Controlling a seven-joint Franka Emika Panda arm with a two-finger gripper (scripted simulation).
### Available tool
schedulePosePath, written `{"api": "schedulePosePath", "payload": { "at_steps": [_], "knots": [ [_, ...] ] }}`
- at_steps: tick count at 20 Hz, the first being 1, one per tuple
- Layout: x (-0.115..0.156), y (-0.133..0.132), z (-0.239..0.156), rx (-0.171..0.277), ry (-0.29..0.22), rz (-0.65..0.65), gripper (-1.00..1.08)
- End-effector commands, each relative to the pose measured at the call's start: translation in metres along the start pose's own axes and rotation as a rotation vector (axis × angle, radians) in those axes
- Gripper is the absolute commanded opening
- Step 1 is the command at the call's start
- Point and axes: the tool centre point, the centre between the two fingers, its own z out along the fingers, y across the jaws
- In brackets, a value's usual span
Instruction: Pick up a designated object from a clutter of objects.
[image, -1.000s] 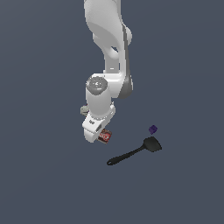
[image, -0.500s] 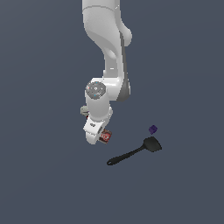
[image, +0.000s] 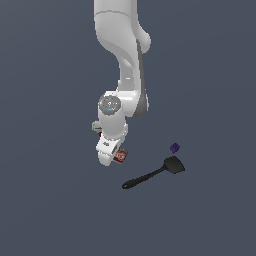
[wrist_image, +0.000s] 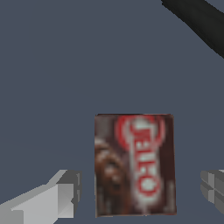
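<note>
The designated object, a flat dark brown box (wrist_image: 134, 165) with a red-and-white label, lies face up on the grey floor. In the wrist view it sits between my two pale fingertips (wrist_image: 65, 192), with a gap on each side. My gripper (wrist_image: 142, 190) is open and touches nothing. In the exterior view only a corner of the box (image: 121, 156) shows beside my hand (image: 111, 150), which hangs right over it. A black spatula (image: 154, 173) and a tiny purple cube (image: 174, 148) lie toward the exterior view's right. A small red patch with a grey lump (image: 98, 128) peeks out behind my wrist.
The spatula's dark handle (wrist_image: 197, 24) crosses one corner of the wrist view, well away from the box. Plain grey floor (image: 55, 200) surrounds the items.
The arm has sunk slightly toward the box. The objects have not moved.
</note>
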Motion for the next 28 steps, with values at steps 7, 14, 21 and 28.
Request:
{"api": "schedulePosePath", "payload": {
  "at_steps": [7, 14, 21, 28],
  "knots": [
    [0.0, -0.001, 0.035, 0.0, 0.0, -0.003, 1.0],
    [0.0, 0.0, 0.044, 0.0, 0.0, -0.004, -1.0],
    [0.0, 0.0, 0.044, 0.0, 0.0, -0.004, -1.0],
    [0.0, -0.001, 0.04, -0.001, 0.0, -0.004, -1.0]
  ]
}}
